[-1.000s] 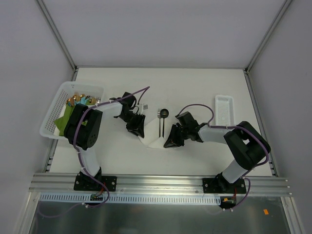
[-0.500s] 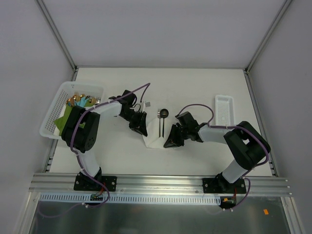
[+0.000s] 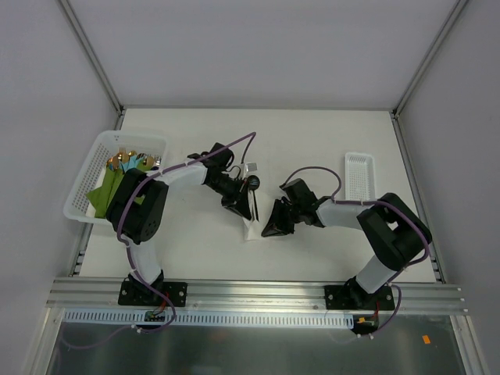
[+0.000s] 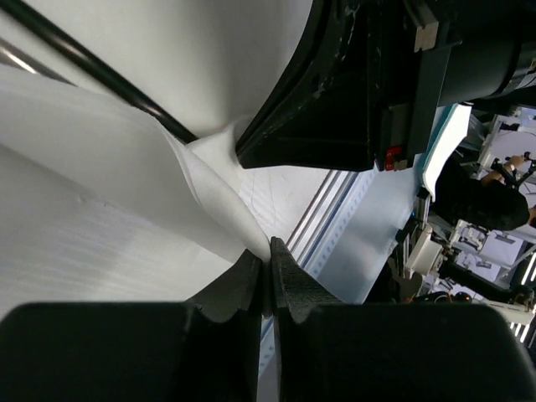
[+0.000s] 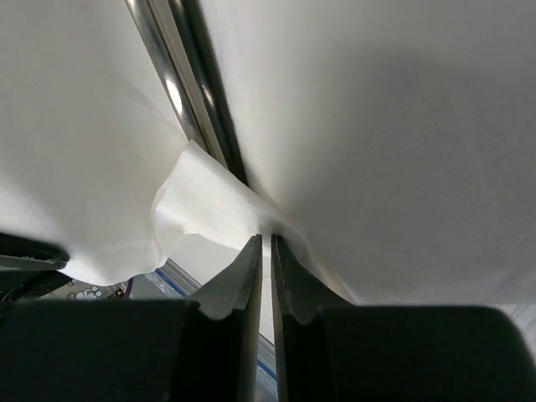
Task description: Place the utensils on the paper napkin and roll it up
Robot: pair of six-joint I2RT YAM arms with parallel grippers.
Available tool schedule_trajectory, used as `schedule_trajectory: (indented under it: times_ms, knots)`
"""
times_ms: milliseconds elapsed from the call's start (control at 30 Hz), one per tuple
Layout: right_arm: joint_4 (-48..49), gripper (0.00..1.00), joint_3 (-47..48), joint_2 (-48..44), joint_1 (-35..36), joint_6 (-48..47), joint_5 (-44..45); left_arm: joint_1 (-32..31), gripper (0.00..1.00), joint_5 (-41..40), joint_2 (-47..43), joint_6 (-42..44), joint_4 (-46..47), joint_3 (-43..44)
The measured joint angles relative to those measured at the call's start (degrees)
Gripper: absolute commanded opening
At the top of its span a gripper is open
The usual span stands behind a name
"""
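Swept my left fingers (image 4: 239, 289) rightward, folding paper napkin (image 3: 250, 228) over utensils (image 5: 201, 79). Left and right fingers (image 5: 230, 285) both pinch napkin. Rolling begun; next, tuck tight.

Bright, even light overhead; wrist views soft, the paper napkin (image 4: 84, 151) washed-out white.

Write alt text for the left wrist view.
The left gripper is shut on the edge of a white napkin, folded upward. A black utensil handle runs behind the fold, beside the right gripper.
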Motion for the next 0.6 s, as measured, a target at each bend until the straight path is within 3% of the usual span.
schedule_trajectory:
  times_ms: [600]
  knots:
    - [0.0,0.11,0.2,0.3,0.0,0.0,-0.2,-3.0,0.05,1.2,7.0,-8.7,8.2,2.0]
